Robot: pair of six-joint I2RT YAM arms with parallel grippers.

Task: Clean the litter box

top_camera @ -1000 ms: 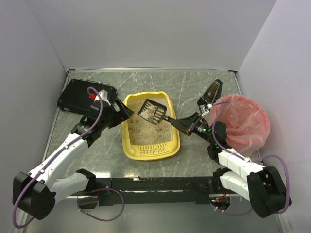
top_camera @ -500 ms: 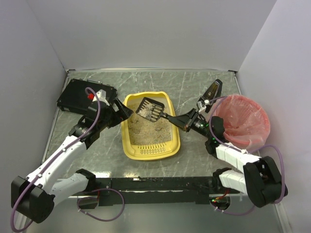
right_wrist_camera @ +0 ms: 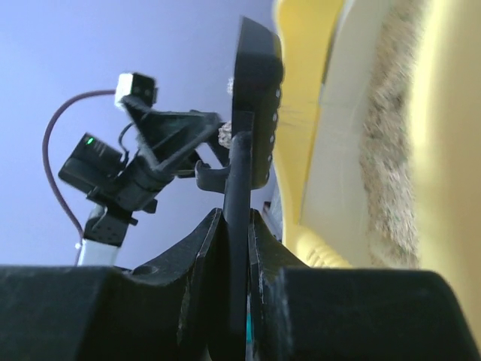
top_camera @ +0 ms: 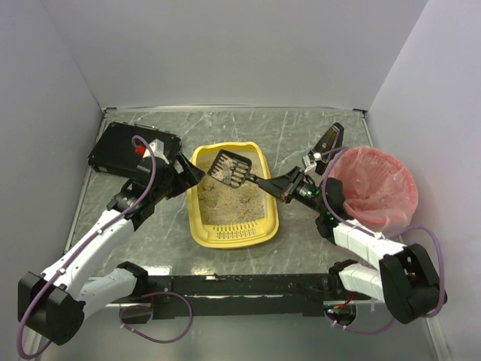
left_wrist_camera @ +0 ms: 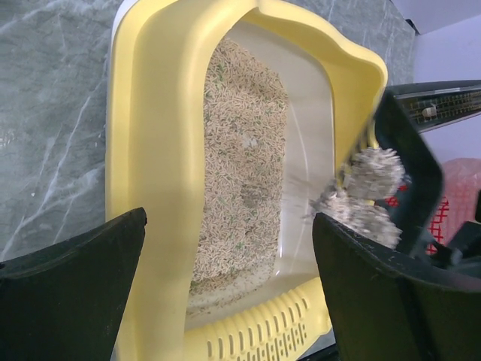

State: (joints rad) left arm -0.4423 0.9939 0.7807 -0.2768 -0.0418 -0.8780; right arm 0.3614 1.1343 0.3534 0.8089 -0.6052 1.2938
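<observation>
**One scoop lifted, nothing in the bin yet**

The right jaws are pressed together on the thin black handle of the scoop [top_camera: 231, 169]. Its slotted head reaches out ahead of them and hangs above the far end of the litter box [top_camera: 233, 235]. The left wrist view shows pale clumps [left_wrist_camera: 368, 169] resting on the head, so the sifting step looks done for this load. The emptying step is judged not yet done, since the load is over the tray and not over the bin [top_camera: 409, 197].

The litter box lies flat on the tabletop [top_camera: 293, 131], ahead of both arms and between them. The left jaws are spread wide at its left side, with the yellow side wall running below the two fingers. Neither finger touches the wall. Beige litter [top_camera: 229, 204] covers most of the tray floor, thinner toward the far end. A few darker and greenish flecks in it suggest that more passes may be needed.

The pink-red bag-lined bin stands behind and beside the right jaws, on the side away from the tray. To reach it, the scoop probably has to swing back past the right arm's own wrist and over the raised rim of the bag. A flat black box [top_camera: 124, 150] lies behind the left jaws, apart from the tray and out of the scoop's likely path.
</observation>
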